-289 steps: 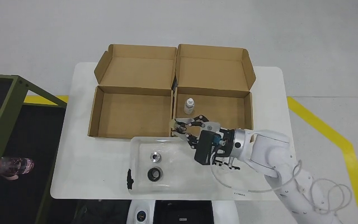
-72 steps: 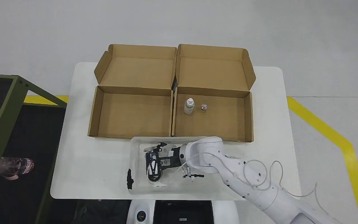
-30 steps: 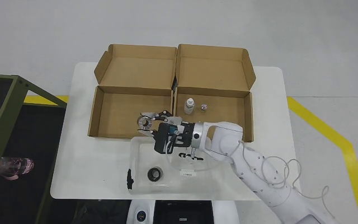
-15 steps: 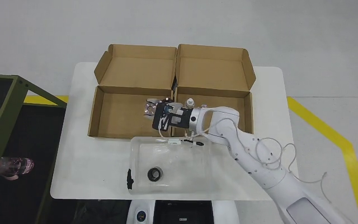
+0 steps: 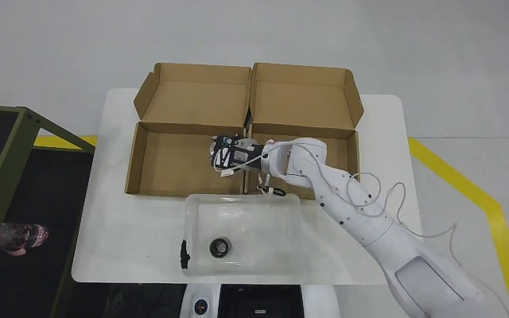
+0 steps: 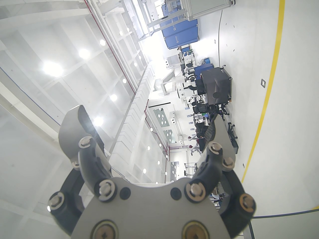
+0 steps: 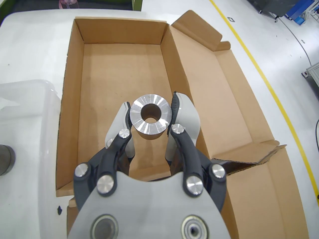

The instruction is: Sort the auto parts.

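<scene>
Top view, worktop point(image 5: 111, 222): you have a white surface carrying two open cardboard boxes along its 12 o'clock side and a clear bin at its 6 o'clock side.
Left box point(image 5: 171, 163): it sits at about 11 o'clock on the worktop, lid flap folded back, with a bare brown floor.
Right box point(image 5: 326, 159): you will find it at about 1 o'clock, touching the left box along a shared wall, with the right arm crossing over its floor.
Clear bin point(image 5: 270, 238): it lies just beside the near walls of both boxes.
Right gripper point(image 5: 216, 153): it hangs over the 3 o'clock part of the left box, clamped on the metal ring.
Left gripper point(image 6: 144, 118): its fingers are spread apart with nothing between them, and it faces the hall's ceiling and far floor.
Metal ring point(image 7: 160, 106): your right wrist view shows it pinched on both sides, bore facing the camera, above the left box's floor.
Black ring point(image 5: 219, 247): it lies flat at about 7 o'clock inside the clear bin.
</scene>
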Robot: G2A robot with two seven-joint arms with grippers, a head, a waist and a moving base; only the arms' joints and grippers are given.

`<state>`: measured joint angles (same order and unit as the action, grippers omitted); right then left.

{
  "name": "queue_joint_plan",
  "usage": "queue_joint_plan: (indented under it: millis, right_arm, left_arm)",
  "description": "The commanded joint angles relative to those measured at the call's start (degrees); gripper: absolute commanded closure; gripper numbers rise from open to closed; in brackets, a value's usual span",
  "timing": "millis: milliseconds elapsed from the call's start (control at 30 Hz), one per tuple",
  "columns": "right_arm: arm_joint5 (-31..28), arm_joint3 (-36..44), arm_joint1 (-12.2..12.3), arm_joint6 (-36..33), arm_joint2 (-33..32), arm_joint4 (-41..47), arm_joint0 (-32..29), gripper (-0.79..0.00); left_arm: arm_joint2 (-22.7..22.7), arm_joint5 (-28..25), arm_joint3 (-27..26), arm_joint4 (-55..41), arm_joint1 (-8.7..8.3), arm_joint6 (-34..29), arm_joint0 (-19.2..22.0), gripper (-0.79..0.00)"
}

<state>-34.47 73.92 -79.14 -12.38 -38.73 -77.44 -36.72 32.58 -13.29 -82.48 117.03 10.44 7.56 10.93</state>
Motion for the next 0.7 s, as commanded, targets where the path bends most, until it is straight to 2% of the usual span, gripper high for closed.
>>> queue_joint_plan:
  millis: [0, 333, 500, 667]
  right_arm:
    - [0.18, -2.04, -0.65, -0.49, 0.88, -0.14, 1.13, 0.0]
    - [1.02, -8.59, -3.19, -2.58, 3.95, -1.96, 4.69, 0.0]
    - [1.69, -10.27, -4.14, -3.54, 5.03, -3.42, 5.57, -0.099]
    - [1.85, -11.58, -4.95, -4.34, 5.63, -4.5, 6.19, -0.151]
  left_arm:
    - [0.0, 0.0, 0.0, 0.0, 0.0, 0.0, 0.0, -0.785]
    - [0.0, 0.0, 0.0, 0.0, 0.0, 0.0, 0.0, -0.785]
    - [0.0, 0.0, 0.0, 0.0, 0.0, 0.0, 0.0, -0.785]
    - [0.0, 0.0, 0.0, 0.0, 0.0, 0.0, 0.0, -0.785]
